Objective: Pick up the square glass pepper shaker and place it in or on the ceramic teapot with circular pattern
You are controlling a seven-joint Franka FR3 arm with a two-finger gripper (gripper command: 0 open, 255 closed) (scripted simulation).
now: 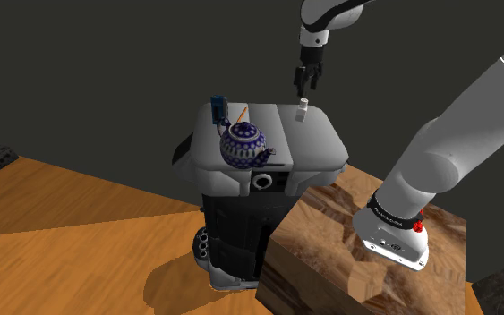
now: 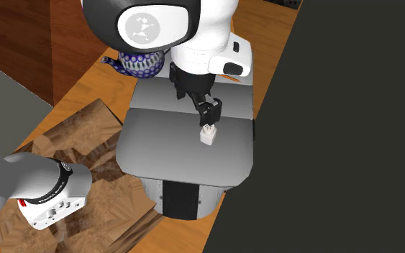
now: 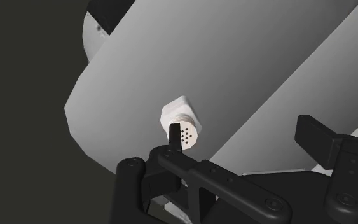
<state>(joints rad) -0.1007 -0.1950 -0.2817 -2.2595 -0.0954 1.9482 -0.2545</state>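
Shoulder view: the gripper [image 1: 305, 83], fingers apart and empty, hovers above the white pepper shaker [image 1: 302, 111] on the grey top [image 1: 323, 143]. The teapot [image 1: 243, 145] stands at the shaker's 8 o'clock.

Second exterior view: the teapot [image 2: 139, 65] sits at 10 o'clock.

Wrist view: the shaker lies close by one finger [image 3: 174, 137], so I would centre it before descending.

Teapot [image 2: 142, 66] partly hidden behind arm [image 2: 208, 29].
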